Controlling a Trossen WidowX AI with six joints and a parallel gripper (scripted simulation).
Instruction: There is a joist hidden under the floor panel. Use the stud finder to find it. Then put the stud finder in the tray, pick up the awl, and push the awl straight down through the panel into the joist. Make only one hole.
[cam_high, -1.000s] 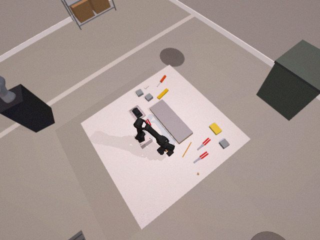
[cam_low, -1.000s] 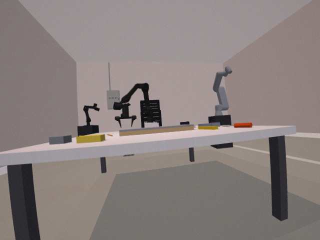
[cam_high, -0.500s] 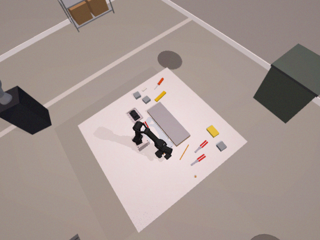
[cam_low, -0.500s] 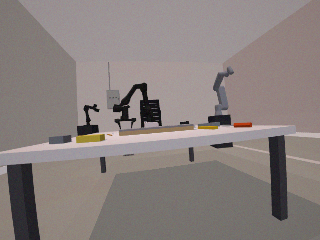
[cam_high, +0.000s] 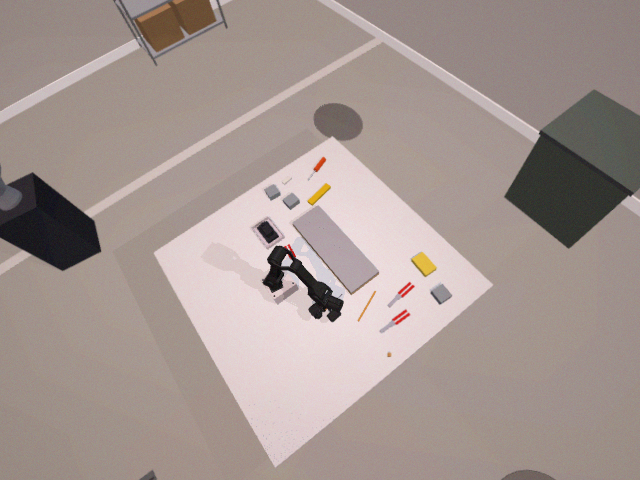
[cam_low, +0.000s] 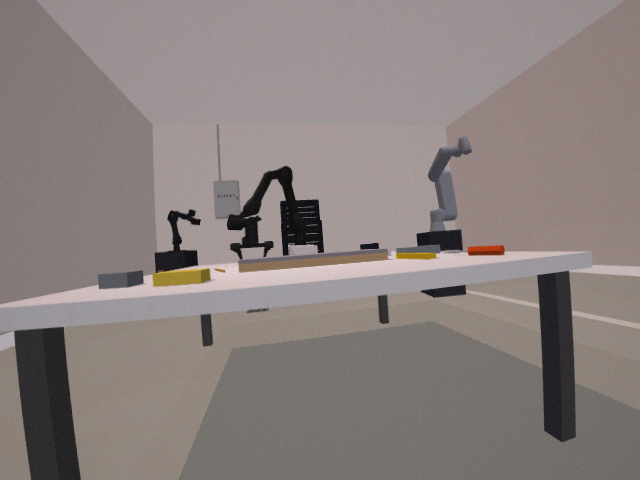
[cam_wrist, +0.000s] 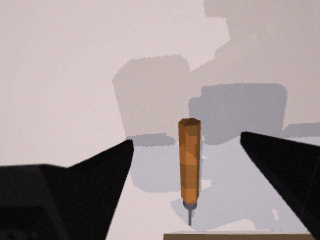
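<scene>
An awl (cam_wrist: 189, 160) with an orange handle and a thin metal tip lies on the white table, its tip toward the floor panel's edge (cam_wrist: 240, 236). My gripper (cam_wrist: 185, 141) (cam_high: 324, 311) (cam_low: 251, 250) is open and empty, low over the table, with one finger on each side of the awl and touching neither side. In the top view the gripper hides the awl. The grey floor panel (cam_high: 336, 248) (cam_low: 310, 258) lies flat just beyond the gripper. The black stud finder (cam_high: 267, 230) (cam_low: 369, 245) sits in the small tray (cam_high: 255, 226) near the arm's base.
A thin orange pencil (cam_high: 367, 305) lies right of the gripper. Two red-handled pliers (cam_high: 400, 294) (cam_high: 394, 320), a yellow block (cam_high: 423, 263) and a grey block (cam_high: 440, 293) lie farther right. A yellow bar (cam_high: 318, 193), grey blocks (cam_high: 291, 200) and an orange screwdriver (cam_high: 316, 167) lie beyond the panel.
</scene>
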